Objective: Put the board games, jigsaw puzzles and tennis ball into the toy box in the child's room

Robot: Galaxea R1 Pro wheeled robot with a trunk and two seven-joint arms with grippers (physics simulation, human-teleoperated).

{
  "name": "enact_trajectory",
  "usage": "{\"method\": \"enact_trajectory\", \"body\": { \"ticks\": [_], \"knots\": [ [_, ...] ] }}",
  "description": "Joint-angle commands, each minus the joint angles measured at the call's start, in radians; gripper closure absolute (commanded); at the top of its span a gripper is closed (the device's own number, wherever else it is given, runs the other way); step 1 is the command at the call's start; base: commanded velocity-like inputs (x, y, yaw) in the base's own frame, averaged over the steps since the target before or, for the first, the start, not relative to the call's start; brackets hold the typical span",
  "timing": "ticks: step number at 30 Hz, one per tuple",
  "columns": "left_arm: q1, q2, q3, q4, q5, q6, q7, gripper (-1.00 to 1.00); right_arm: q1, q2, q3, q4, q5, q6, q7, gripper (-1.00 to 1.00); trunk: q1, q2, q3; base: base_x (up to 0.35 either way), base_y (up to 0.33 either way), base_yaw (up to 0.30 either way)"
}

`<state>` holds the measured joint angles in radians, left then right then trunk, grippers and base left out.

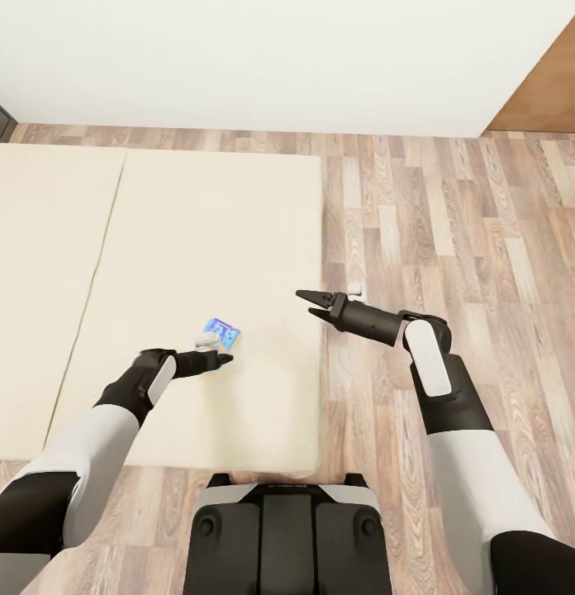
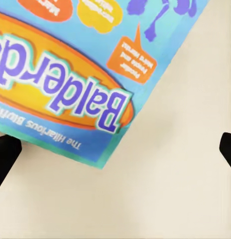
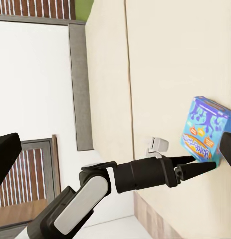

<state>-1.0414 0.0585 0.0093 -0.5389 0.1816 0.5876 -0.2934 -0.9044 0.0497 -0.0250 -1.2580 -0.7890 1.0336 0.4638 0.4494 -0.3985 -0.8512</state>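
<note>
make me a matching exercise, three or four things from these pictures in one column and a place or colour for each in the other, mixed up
Things:
1. small blue board game
2. bed
3. left gripper
4. right gripper

Places or colours:
A. beige, in two sections
B. raised over the bed's edge, by the wood-plank floor
C. lying on the mattress, "Balderdash" printed on it
D. at the near side of the blue box, fingers spread

Pairs: 1-C, 2-A, 3-D, 4-B
</note>
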Motion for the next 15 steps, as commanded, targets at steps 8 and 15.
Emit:
{"method": "enact_trajectory", "body": {
  "ticks": [8,15],
  "knots": [
    [0.0,0.002,0.0,-0.001,0.007,0.008,0.0,-1.0,-0.001,0.001,-0.003,0.0,0.008,0.005,0.009,-1.0,0.001,-0.002,-0.001,0.0,-0.128,-0.006],
    [0.0,0.006,0.002,-0.001,0.007,0.008,-0.003,-1.0,-0.001,0.001,-0.003,-0.003,0.008,0.005,0.008,-1.0,0.001,-0.002,0.006,0.0,-0.02,-0.109]
  ]
}}
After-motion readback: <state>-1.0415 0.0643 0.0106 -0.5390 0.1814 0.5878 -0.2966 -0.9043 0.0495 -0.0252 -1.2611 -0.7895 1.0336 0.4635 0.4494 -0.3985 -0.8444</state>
